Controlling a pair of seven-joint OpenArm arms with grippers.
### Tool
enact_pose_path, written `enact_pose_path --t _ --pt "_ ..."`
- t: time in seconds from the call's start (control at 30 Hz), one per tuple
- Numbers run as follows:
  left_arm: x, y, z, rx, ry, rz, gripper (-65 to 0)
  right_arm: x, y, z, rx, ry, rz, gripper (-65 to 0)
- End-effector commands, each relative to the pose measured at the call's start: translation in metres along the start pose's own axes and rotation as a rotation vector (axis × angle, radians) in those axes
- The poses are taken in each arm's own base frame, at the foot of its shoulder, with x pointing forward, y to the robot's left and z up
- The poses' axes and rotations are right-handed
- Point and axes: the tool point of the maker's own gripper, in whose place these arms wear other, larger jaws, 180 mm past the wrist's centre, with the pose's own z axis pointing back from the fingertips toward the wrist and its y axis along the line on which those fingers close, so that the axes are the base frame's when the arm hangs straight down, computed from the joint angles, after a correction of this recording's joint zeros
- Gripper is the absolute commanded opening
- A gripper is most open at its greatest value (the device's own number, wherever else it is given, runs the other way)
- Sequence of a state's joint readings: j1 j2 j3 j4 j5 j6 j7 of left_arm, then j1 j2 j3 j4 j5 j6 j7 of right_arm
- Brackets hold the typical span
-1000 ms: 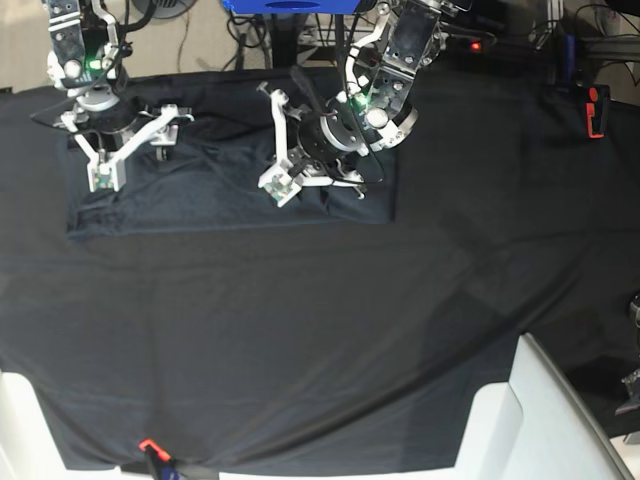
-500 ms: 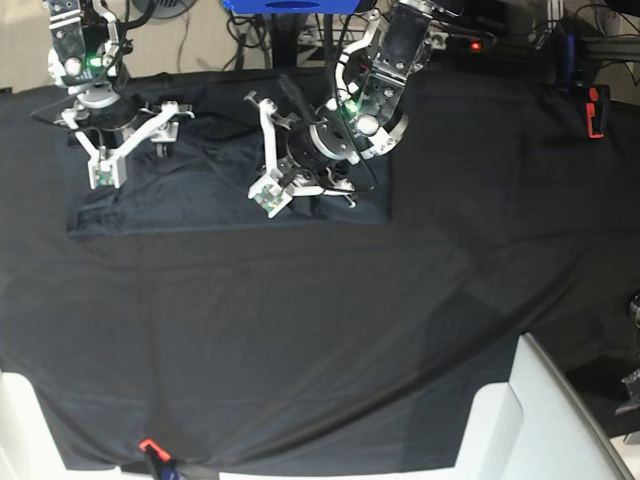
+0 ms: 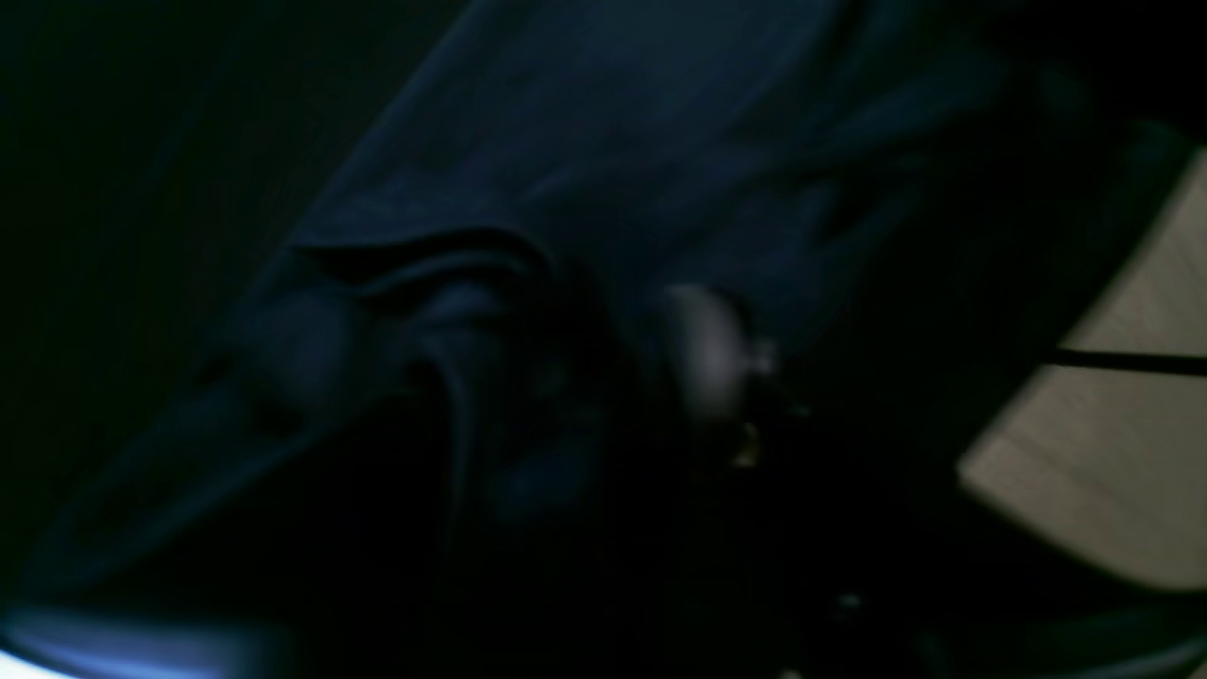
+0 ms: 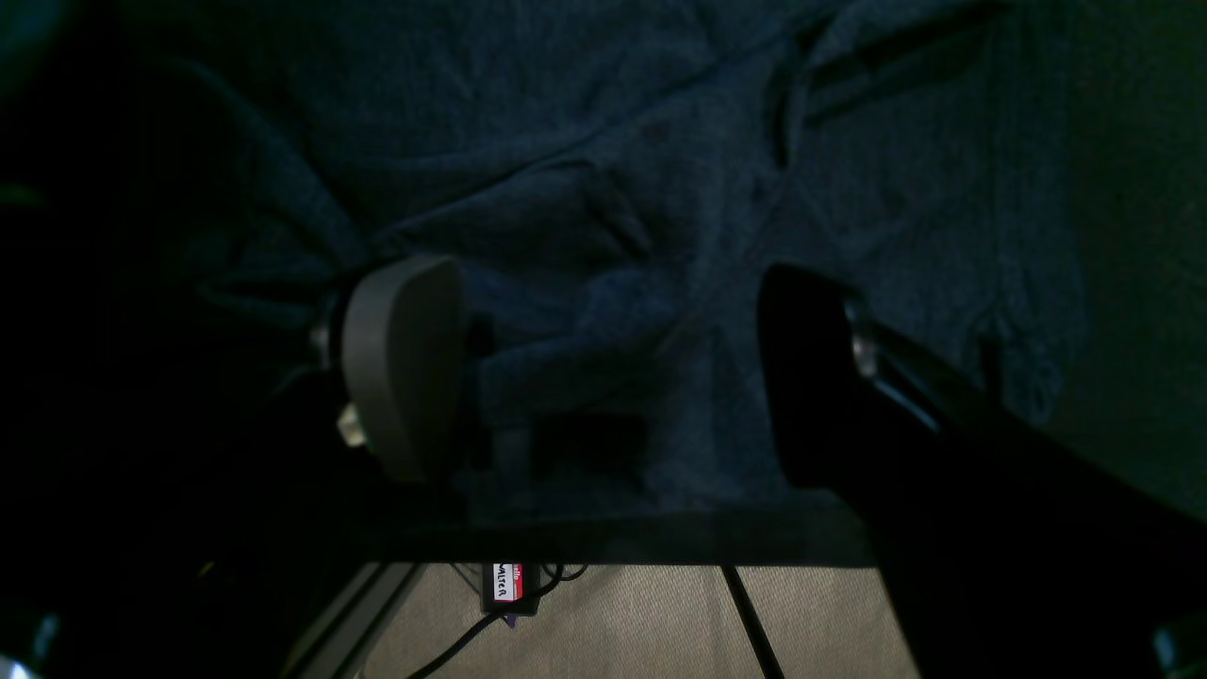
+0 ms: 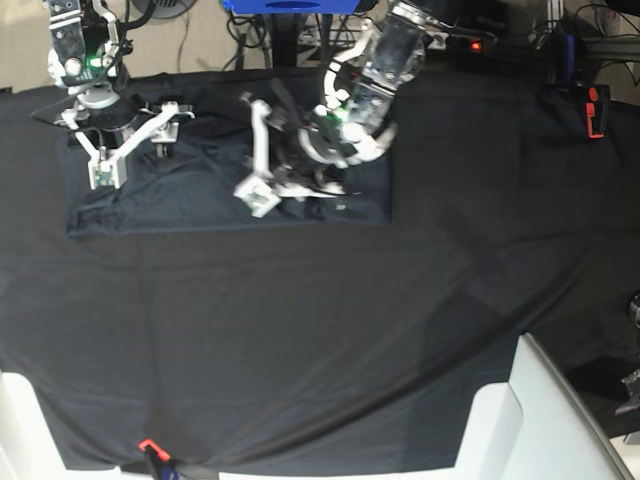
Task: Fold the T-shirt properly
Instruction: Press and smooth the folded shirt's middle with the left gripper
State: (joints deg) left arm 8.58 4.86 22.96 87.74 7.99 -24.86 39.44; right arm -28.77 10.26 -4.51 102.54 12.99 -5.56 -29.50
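Note:
The T-shirt [image 5: 200, 200] lies as a flat, charcoal rectangle at the back left of the black-covered table [image 5: 320, 330]. My left gripper [image 5: 292, 190] hovers low over the shirt's right half, motion-blurred. In the left wrist view a bunched fold of the T-shirt [image 3: 443, 302] lies beside one pale fingertip [image 3: 707, 349]; the picture is too dark and smeared to show how the jaws stand. My right gripper [image 5: 135, 150] stands over the shirt's back left part. Its fingers [image 4: 405, 368] are spread wide above wrinkled T-shirt cloth [image 4: 603, 236], holding nothing.
The table's back edge and the floor [image 4: 613, 613] lie just past the right gripper. A red-and-black clamp [image 5: 596, 110] sits at the far right, an orange clip [image 5: 148, 445] at the front edge, and white panels [image 5: 540, 420] at the front corners.
My left arm has swung leftward over the shirt, its wrist tilting, and is now blurred. The right arm has barely moved.

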Motion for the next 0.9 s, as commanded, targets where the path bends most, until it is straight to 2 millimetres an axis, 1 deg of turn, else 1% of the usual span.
enact_pose_path --t 0.0,0.03,0.1,0.17,0.23,0.33,0.37,0.43,0.47,0.53,0.57,0.6,0.63,0.7,0.77,0.8,0.87 --pt "0.022 -0.008 0.001 -0.017 -0.063 -0.009 -32.3 0.011 -0.002 0.003 -0.003 -0.042 0.011 -20.3" --pt "0.024 -0.012 0.000 -0.027 -0.067 -0.019 -29.3 0.011 -0.002 0.003 -0.003 -0.042 0.011 -20.3" --pt "0.037 -0.021 -0.002 -0.046 -0.084 -0.039 -24.0 0.011 -0.002 0.003 -0.003 -0.042 0.011 -20.3" --pt "0.044 -0.032 -0.004 -0.071 -0.096 -0.064 -21.1 0.011 -0.002 0.003 -0.003 -0.042 0.011 -20.3" --pt "0.058 -0.045 -0.004 -0.102 -0.126 -0.084 -21.1 0.011 -0.002 0.003 -0.003 -0.042 0.011 -20.3" --pt "0.079 -0.056 0.000 -0.155 -0.183 -0.074 -21.1 0.010 -0.002 0.002 -0.004 -0.039 0.011 -20.3" --pt "0.086 -0.055 0.003 -0.164 -0.207 -0.065 -21.1 0.010 -0.002 0.002 -0.004 -0.039 0.011 -20.3" --pt "0.096 -0.050 0.009 -0.164 -0.241 -0.046 -23.0 0.010 -0.002 0.002 -0.004 -0.037 0.011 -20.3" --pt "0.097 -0.038 0.012 -0.131 -0.248 -0.034 -26.5 0.010 -0.003 0.002 -0.006 -0.037 0.011 -20.3" --pt "0.087 -0.006 0.019 -0.024 -0.238 0.017 -38.2 0.010 -0.005 0.002 -0.010 -0.038 0.010 -20.3" --pt "0.079 0.014 0.024 0.043 -0.229 0.052 -47.4 0.009 -0.006 0.002 -0.012 -0.035 0.013 -20.3" --pt "0.069 0.034 0.030 0.112 -0.213 0.076 -58.6 0.009 -0.006 0.002 -0.012 -0.035 0.013 -20.3" --pt "0.059 0.052 0.038 0.175 -0.199 0.095 -65.0 0.008 -0.006 0.002 -0.012 -0.034 0.012 -20.3" --pt "0.040 0.081 0.049 0.273 -0.170 0.132 -65.0 0.008 -0.006 0.002 -0.013 -0.034 0.014 -20.3" --pt "0.023 0.102 0.056 0.341 -0.133 0.143 -65.0 0.008 -0.005 0.002 -0.009 -0.033 0.014 -20.3" --pt "0.009 0.106 0.058 0.360 -0.098 0.148 -65.0 0.008 -0.004 0.002 -0.008 -0.033 0.014 -20.3" --pt "-0.009 0.108 0.057 0.373 -0.052 0.149 -65.0 0.009 -0.003 0.002 -0.006 -0.034 0.013 -20.3"
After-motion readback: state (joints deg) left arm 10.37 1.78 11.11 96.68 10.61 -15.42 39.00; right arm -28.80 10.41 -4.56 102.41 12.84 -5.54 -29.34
